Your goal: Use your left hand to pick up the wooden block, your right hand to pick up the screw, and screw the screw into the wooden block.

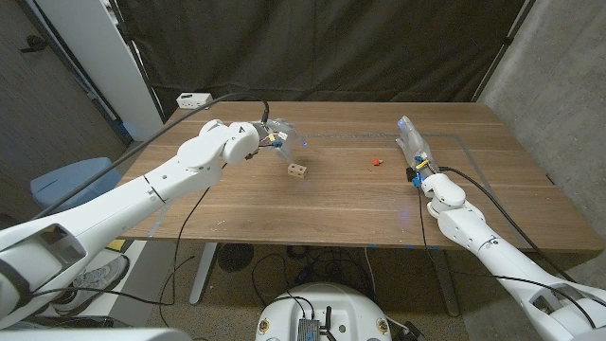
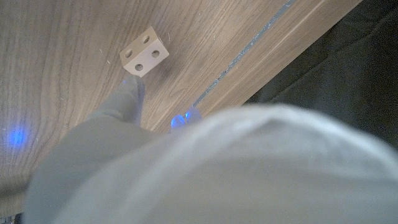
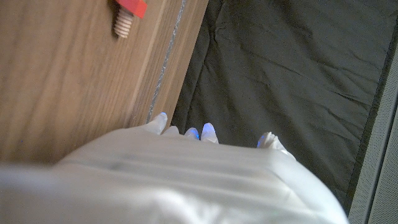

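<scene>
Wooden block (image 1: pixel 297 170) lying on the counter (image 1: pixel 331 204) near mid-width, holes showing on its faces, untouched. Red-headed screw (image 1: pixel 375 161) lying on its side to the block's right, well apart from it. Left hand (image 1: pixel 275 135) hovering just behind and left of the block, fingers (image 2: pixel 127 99) released, one reaching toward the block, holding nothing. Right hand (image 1: pixel 413 142) standing near the counter's right side, right of the screw, fingers (image 3: pixel 208 132) extended, empty. White power strip (image 1: pixel 194 99) sitting at the far left corner.

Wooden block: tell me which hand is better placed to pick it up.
Left. The left hand hovers just behind the wooden block, holding nothing; the right hand is farther off, nearer the screw.
</scene>
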You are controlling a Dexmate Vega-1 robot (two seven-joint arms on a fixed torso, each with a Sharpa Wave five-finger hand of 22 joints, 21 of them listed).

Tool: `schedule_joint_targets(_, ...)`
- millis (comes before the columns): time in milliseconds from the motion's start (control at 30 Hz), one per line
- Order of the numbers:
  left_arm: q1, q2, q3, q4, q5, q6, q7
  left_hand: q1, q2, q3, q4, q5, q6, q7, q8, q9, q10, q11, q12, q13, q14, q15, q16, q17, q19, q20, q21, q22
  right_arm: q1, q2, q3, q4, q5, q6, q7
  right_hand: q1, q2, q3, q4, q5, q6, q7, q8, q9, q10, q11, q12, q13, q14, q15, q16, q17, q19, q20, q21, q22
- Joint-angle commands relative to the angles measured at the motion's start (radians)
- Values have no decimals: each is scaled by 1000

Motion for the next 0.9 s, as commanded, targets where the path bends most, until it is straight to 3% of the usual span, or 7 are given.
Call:
schedule_joint_targets(33, 12, -34, -5, 15, 75, -20, -48, 17, 0, -4, 0, 2, 0, 2, 0, 5, 5, 11, 3, 5, -3, 9, 4, 4, -51, 14, 4, 3, -7, 3, 1, -10, -4, 0, -14, 11, -2, 1, -2, 6, -7, -3, 4, 3, -4, -4, 4, 1, -26, 5, 4, 3, -4, 9, 6, 1)
schedule_joint_targets(300, 12, -46, -8, 34, 71, -46, -58, 36, -1, -16, 5, -2, 3, 34, 4, 7, 14, 9, 7, 10, -1, 18, 5, 5, -71, 34, 3, 3, -10, -1, 1, -19, -6, -6, -20, 10, -2, 2, -3, 6, -8, -2, 4, 3, -4, -6, 4, 1, -28, 7, 4, 4, -4, 9, 6, 1)
schedule_joint_targets(700, 25, -67, 0, 64, 94, -33, -42, 52, -1, -23, 5, -2, 3, 49, 5, 7, 23, 4, 11, 14, 5, 20, 8, 5, -66, 37, 9, 4, 5, 7, -5, 9, -9, 8, -3, 12, -7, 1, -7, 6, -8, -1, 4, 3, -5, -6, 4, 1, -28, 7, 4, 3, -5, 11, 6, 1)
schedule_joint_targets(800, 27, -71, 2, 70, 94, -32, -39, 59, -1, -25, 6, -2, 10, 53, 8, 8, 30, 4, 14, 16, 13, 16, 11, 6, -59, 37, 12, 4, 9, 7, -8, 13, -14, 8, -2, 12, -9, 1, -9, 5, -7, 0, 5, 3, -8, -5, 3, 1, -33, 4, 2, 3, -6, -3, 5, 1)
schedule_joint_targets(900, 28, -74, 3, 77, 87, -35, -35, 64, 0, -27, 6, -2, 16, 52, 11, 8, 36, 1, 16, 18, 20, 15, 13, 6, -54, 36, 14, 4, 13, 6, -10, 17, -19, 7, 0, 13, -10, 3, -12, 6, -8, 9, 5, 3, -8, 1, 3, 1, -35, -7, 2, 3, 1, -45, 8, 1)
